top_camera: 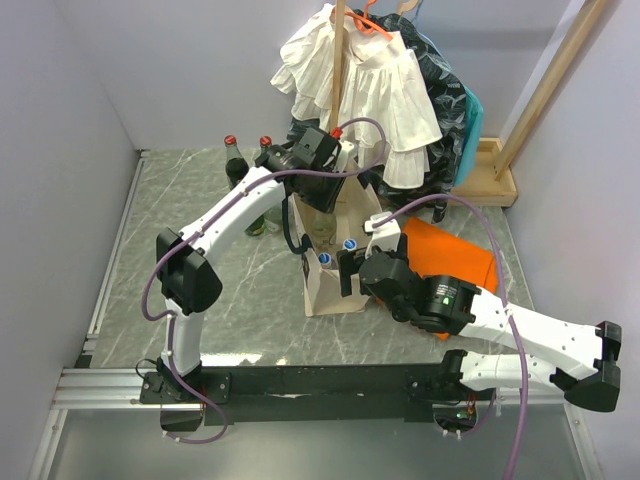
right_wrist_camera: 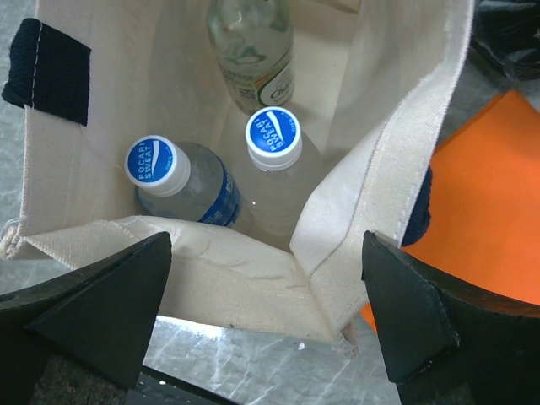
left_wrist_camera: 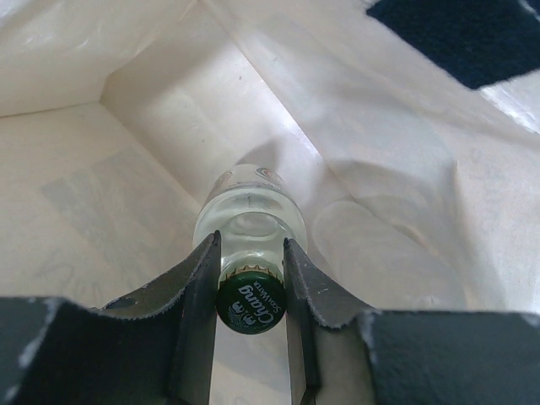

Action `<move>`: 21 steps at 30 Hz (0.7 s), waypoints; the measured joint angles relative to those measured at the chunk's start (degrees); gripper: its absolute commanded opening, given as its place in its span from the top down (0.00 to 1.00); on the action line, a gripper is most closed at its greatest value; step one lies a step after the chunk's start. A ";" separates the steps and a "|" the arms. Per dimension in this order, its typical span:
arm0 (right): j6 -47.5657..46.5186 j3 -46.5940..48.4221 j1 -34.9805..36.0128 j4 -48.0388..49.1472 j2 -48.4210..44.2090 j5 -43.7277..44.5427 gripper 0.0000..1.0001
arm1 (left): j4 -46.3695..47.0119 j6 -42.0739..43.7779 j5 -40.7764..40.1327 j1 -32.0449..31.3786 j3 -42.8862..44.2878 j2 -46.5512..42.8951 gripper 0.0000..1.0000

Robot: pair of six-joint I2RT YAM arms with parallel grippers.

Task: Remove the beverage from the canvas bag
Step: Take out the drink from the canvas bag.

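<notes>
The canvas bag (top_camera: 335, 295) stands upright in the middle of the table, cream with navy handles (left_wrist_camera: 456, 34). Inside it, my left gripper (left_wrist_camera: 251, 278) is shut on the neck of the beverage (left_wrist_camera: 251, 305), a clear glass bottle with a green cap. The right wrist view shows that bottle (right_wrist_camera: 253, 51) at the bag's far end. Two plastic bottles with blue-and-white caps (right_wrist_camera: 156, 164) (right_wrist_camera: 273, 137) stand beside it. My right gripper (right_wrist_camera: 267, 245) is open, its fingers either side of the bag's near rim (right_wrist_camera: 211, 245) and not touching it.
An orange cloth (top_camera: 450, 255) lies flat to the right of the bag. Two dark bottles with red caps (top_camera: 232, 160) stand at the back left. White and dark clothes (top_camera: 360, 80) hang on a wooden stand (top_camera: 490, 175) behind the bag.
</notes>
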 measured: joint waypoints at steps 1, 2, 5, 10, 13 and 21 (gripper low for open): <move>-0.07 0.15 0.02 -0.09 0.02 0.28 0.00 | -0.26 0.00 0.02 0.00 0.24 0.00 0.99; -0.20 0.37 0.00 -0.20 0.04 0.55 0.00 | -0.50 0.02 0.02 0.00 0.42 0.00 0.99; -0.94 0.94 0.00 -0.09 0.09 1.33 0.00 | -1.07 0.04 0.04 0.00 1.38 0.00 0.99; -2.84 1.95 0.00 -0.44 0.15 3.45 0.00 | -1.84 0.44 0.04 0.00 3.06 0.00 0.99; -4.13 2.58 0.00 -1.01 0.15 4.72 0.00 | -2.08 0.61 0.04 0.00 3.98 0.00 0.99; -6.08 2.84 0.00 -1.03 0.07 6.71 0.00 | -2.73 1.07 0.09 0.00 5.07 0.00 0.99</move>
